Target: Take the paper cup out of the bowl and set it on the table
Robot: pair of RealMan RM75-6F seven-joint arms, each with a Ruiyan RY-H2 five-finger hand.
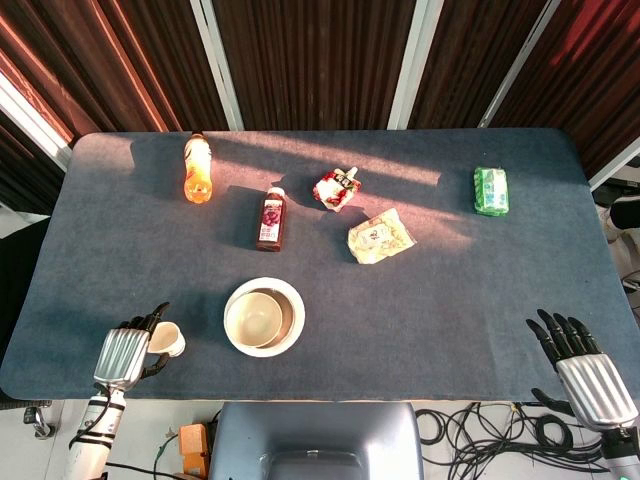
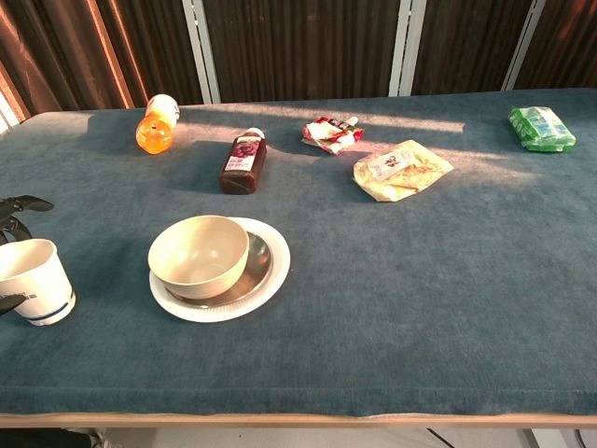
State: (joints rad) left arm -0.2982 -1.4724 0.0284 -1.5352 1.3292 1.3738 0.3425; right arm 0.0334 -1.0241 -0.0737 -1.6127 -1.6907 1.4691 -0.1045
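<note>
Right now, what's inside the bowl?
Nothing: the bowl sits empty on the plate. The paper cup stands left of it, at the left robot hand. Cup's inside is visible.

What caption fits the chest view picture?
Paper cup stands upright on the table, left of the bowl, left hand's fingers around it.

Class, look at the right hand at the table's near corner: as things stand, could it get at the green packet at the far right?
Probably yes: the right hand is open, holds nothing, and bare table lies between it and the green packet.
</note>
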